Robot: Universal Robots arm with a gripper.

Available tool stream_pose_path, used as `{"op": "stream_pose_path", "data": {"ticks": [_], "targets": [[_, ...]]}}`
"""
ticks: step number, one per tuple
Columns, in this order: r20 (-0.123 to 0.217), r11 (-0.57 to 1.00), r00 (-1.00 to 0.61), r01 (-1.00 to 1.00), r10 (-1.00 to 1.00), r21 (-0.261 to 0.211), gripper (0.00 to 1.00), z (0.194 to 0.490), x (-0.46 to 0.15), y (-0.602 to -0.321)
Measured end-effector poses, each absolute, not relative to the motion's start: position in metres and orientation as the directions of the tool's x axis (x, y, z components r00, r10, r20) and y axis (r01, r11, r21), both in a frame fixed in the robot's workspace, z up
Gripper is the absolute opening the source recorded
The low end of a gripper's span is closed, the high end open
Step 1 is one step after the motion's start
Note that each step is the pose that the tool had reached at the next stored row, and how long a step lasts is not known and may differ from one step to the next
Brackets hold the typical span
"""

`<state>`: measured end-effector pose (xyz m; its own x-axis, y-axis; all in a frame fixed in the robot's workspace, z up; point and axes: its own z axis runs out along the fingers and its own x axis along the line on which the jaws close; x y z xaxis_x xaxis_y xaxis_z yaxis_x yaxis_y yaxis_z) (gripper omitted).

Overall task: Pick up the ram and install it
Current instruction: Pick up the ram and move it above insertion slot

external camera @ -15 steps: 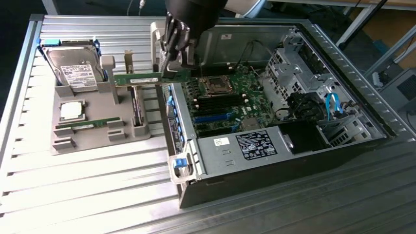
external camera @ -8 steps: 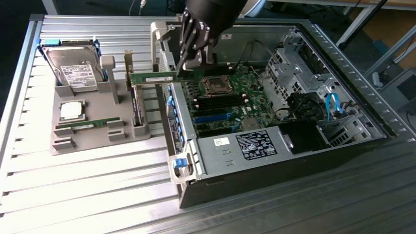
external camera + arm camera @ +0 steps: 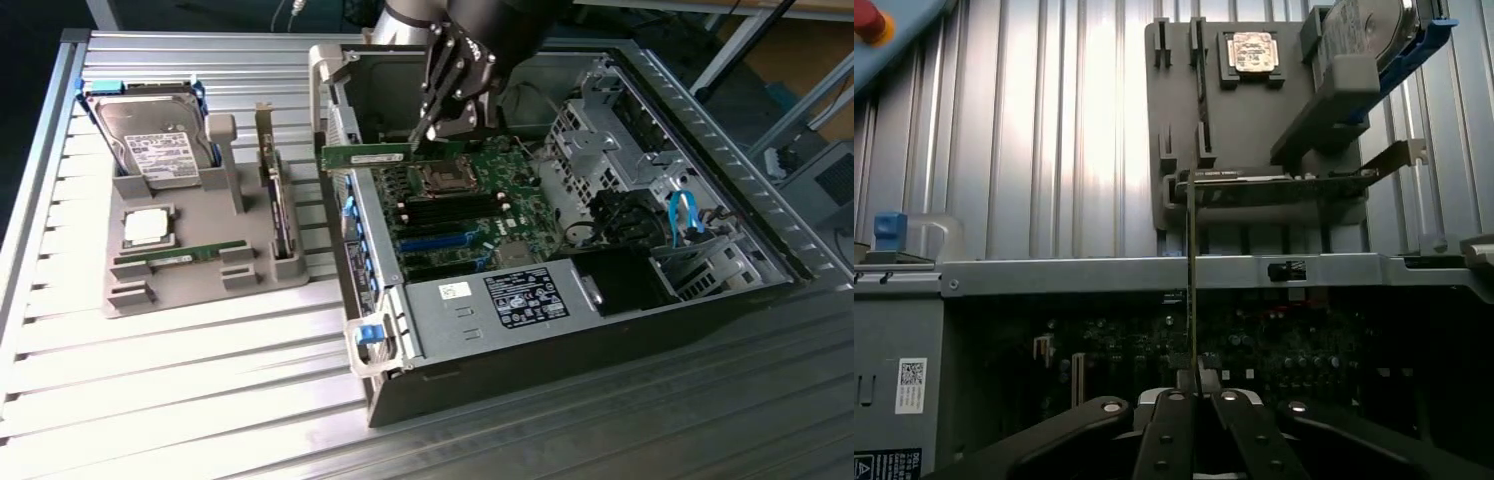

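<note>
Above the open black and silver computer case, we find the black two-finger gripper clamped on one end of the long, thin green circuit-board ram. The ram hangs level over the green motherboard, its free end reaching past the case wall toward the exterior view's left. From the wrist, we see the ram edge-on between the fingers. Beside the case, a grey plastic tray carries a silver-labelled hard drive, a square silver processor chip and a second green stick.
</note>
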<state>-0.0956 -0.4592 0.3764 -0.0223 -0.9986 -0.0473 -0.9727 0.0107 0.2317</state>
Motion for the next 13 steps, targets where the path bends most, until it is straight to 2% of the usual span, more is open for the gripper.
{"op": "stream_pose_path", "data": {"ticks": [13], "targets": [[-0.047, 0.010, -0.022, -0.971, -0.999, 0.238, 0.12, 0.376, -0.030, -0.459]]}}
